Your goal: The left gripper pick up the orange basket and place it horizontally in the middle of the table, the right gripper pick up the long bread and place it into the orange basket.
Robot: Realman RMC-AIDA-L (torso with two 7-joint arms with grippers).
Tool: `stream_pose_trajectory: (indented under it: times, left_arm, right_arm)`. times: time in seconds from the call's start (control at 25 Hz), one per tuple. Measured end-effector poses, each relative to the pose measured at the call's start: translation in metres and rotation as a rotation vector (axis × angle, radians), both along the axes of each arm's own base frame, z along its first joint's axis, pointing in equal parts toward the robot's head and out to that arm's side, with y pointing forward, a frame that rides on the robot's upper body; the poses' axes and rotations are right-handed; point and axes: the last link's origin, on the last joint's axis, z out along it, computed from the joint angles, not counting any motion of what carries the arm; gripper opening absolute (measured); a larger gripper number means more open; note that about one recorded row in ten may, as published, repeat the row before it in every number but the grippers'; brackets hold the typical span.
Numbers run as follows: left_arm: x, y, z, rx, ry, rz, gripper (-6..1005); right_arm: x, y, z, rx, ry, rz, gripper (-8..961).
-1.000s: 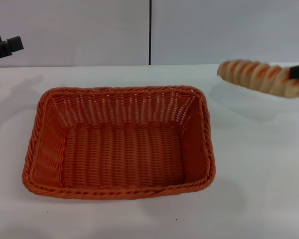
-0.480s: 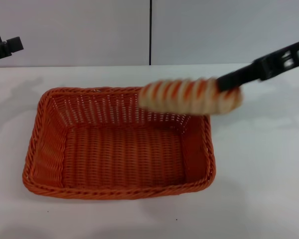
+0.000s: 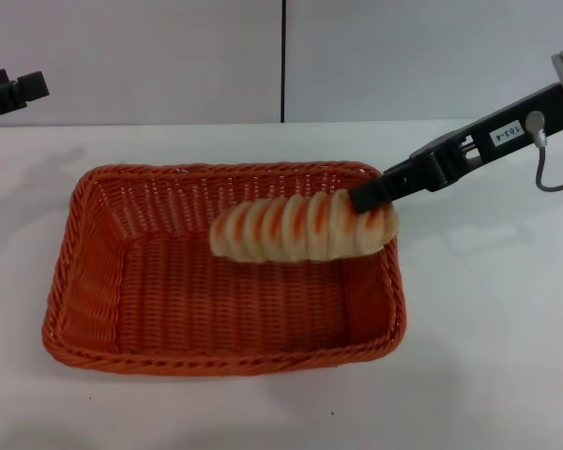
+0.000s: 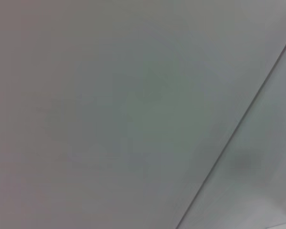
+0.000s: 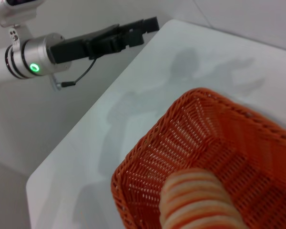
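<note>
The orange basket [image 3: 216, 361] lies lengthwise across the middle of the white table [image 3: 488, 328], with nothing on its floor. My right gripper [image 3: 371, 199] reaches in from the right and is shut on the right end of the long bread [image 3: 300, 230]. The loaf hangs roughly level over the basket's back right part, its held end near the right rim. In the right wrist view the long bread [image 5: 200, 200] points down into the orange basket [image 5: 148, 148]. My left gripper [image 3: 9, 89] stays off beyond the table's far left corner, away from the basket.
A grey wall with a dark vertical seam [image 3: 282, 61] stands behind the table. The right wrist view shows the left arm [image 5: 33, 59] with its green ring, its gripper [image 5: 143, 26] above the table's far edge. The left wrist view shows only plain grey surface.
My right gripper has carried the long bread leftward, from above the table's right side to over the basket. The left arm and the basket have not moved.
</note>
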Motion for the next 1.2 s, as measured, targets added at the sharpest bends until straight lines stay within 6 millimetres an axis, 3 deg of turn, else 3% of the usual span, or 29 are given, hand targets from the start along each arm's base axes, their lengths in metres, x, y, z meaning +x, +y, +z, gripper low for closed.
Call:
stream_pose_trajectory:
  times: [0.28, 0.36, 0.6, 0.68, 0.8, 1.0, 1.2]
  left_arm:
    - [0.0, -0.001, -0.001, 0.012, 0.011, -0.017, 840]
    - [-0.002, -0.003, -0.001, 0.023, 0.019, -0.021, 840]
    - [-0.014, -0.02, 0.011, 0.162, 0.037, -0.079, 840]
    - [-0.022, -0.033, 0.015, 0.256, 0.029, -0.113, 840]
    - [-0.035, -0.053, 0.016, 0.397, 0.002, -0.15, 840]
    - [-0.064, -0.099, 0.005, 0.687, 0.066, -0.179, 840]
    - [-0.075, -0.118, -0.006, 0.784, 0.124, -0.164, 840]
  right_arm:
    - [0.002, 0.004, 0.001, 0.041, 0.007, 0.031, 119]
    - [0.002, 0.005, 0.003, 0.061, 0.01, 0.049, 328]
    - [0.018, 0.002, 0.044, 0.285, 0.029, 0.107, 531]
    - [0.031, -0.003, 0.058, 0.392, 0.04, 0.114, 554]
    - [0.068, -0.012, 0.071, 0.596, 0.063, 0.107, 589]
    - [0.128, -0.024, 0.07, 0.87, 0.191, 0.057, 589]
    - [0.172, -0.04, 0.058, 1.145, 0.27, 0.086, 589]
